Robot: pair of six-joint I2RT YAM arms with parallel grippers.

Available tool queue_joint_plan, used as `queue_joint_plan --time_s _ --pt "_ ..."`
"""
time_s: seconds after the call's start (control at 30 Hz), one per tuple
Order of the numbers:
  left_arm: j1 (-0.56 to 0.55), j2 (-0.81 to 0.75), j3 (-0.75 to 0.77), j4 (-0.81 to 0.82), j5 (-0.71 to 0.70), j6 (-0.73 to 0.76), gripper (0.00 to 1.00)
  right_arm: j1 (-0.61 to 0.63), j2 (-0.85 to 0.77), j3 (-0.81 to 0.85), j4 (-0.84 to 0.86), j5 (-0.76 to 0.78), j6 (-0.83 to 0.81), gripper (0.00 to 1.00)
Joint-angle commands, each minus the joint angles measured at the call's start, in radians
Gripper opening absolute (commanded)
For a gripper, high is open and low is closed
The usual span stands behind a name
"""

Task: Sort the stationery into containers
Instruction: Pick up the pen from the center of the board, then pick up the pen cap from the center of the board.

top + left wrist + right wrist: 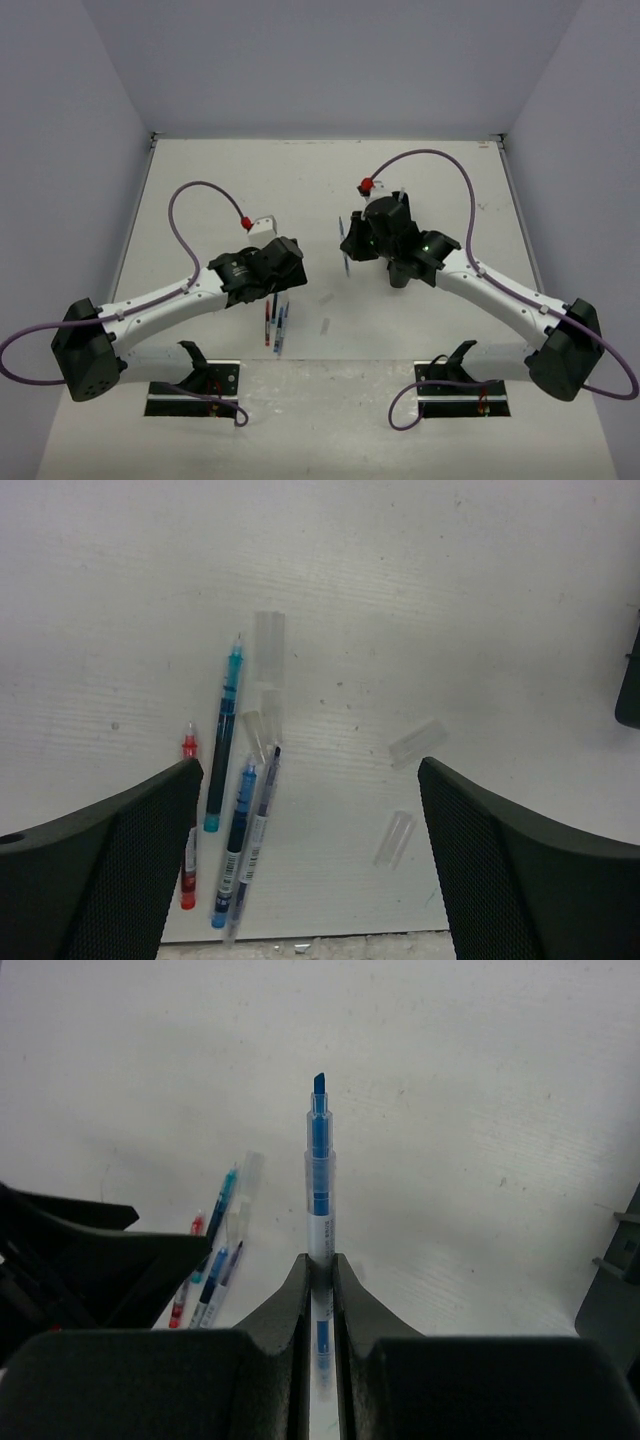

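Your right gripper [320, 1265] is clenched on the blue highlighter [320, 1160], pinching the lower part of its barrel. The highlighter's long axis runs crosswise to the fingers, with the chisel tip pointing to the far side of the table. From the top camera it runs roughly near-to-far, at the left side of that gripper.

Your left gripper [310, 770] stands wide apart with nothing between its fingers and hovers over the loose pens on the table [450, 600]. Below it lie a teal pen [224, 735], a red pen [188, 875], a blue pen [235, 845] and a dark pen [258, 820]. All four are nearly parallel, tips pointing up the left wrist view (the left finger hides part of the red one). The blue and dark pens lie side by side, touching. Clear caps [269, 640] are scattered around: one just beside the teal tip, one among the pens, and two well apart to the right.
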Motion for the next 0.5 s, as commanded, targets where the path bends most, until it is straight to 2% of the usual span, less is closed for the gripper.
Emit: queue_joint_plan --time_s 0.0,0.13,0.23,0.33,0.37,0.4,0.47 --pt "-0.009 0.041 -0.003 0.039 -0.025 -0.145 0.90 -0.014 -0.097 -0.032 0.098 -0.068 -0.060 0.00" --pt "-0.009 0.056 -0.032 0.031 -0.029 -0.221 0.88 -0.020 -0.134 -0.050 0.101 -0.052 -0.066 0.00" --pt "-0.009 0.070 -0.041 0.027 -0.027 -0.266 0.82 -0.020 -0.155 -0.061 0.100 -0.036 -0.060 0.00" --pt "-0.009 0.096 -0.038 0.021 -0.026 -0.277 0.66 -0.020 -0.175 -0.077 0.099 -0.002 -0.043 0.00" --pt "-0.011 0.104 -0.034 0.017 -0.027 -0.274 0.59 -0.020 -0.175 -0.081 0.099 0.006 -0.042 0.00" --pt "-0.010 0.117 -0.027 0.002 -0.030 -0.279 0.47 -0.020 -0.179 -0.088 0.097 0.015 -0.040 0.00" --pt "-0.009 0.136 -0.019 -0.020 -0.037 -0.289 0.38 -0.019 -0.181 -0.093 0.091 0.021 -0.038 0.00"
